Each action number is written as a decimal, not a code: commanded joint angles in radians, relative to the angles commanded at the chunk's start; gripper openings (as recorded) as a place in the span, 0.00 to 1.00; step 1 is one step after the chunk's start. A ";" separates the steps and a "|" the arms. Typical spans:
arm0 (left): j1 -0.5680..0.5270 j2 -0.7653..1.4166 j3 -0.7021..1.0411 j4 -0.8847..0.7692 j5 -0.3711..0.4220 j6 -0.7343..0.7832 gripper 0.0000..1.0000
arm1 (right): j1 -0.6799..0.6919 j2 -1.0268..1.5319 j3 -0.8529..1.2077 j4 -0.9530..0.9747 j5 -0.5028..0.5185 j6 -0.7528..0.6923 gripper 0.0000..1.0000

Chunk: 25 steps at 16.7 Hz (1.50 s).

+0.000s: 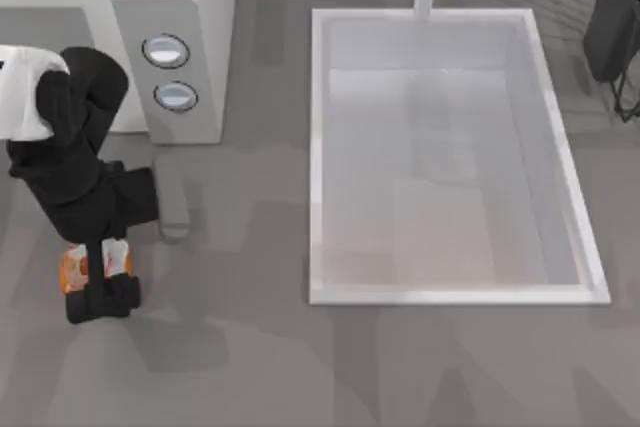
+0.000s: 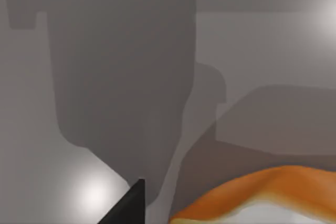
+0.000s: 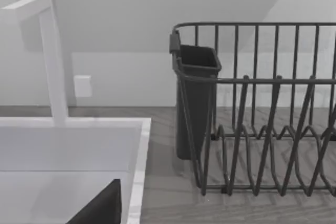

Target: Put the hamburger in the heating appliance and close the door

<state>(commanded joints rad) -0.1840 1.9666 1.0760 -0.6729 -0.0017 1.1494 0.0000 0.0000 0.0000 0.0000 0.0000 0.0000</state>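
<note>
Beside the hamburger (image 1: 72, 269), left gripper (image 1: 100, 292) faces the table.

White sink basin (image 1: 450, 297) right of centre; faucet (image 3: 50, 56) behind; dark dish rack (image 3: 262, 129) far right.

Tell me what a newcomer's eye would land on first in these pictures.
The orange hamburger at the table's front left stands out, with the left gripper right on it. Next comes the big white sink basin right of centre, then the white microwave with two knobs at the top left. The dish rack sits at the top right.
</note>
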 joint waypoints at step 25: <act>-0.109 -0.168 0.144 -0.454 0.046 -0.112 0.00 | 0.000 0.000 0.000 0.000 0.000 0.000 1.00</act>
<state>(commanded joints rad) -0.2932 1.7991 1.2200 -1.1269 0.0444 1.0378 0.0000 0.0000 0.0000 0.0000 0.0000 0.0000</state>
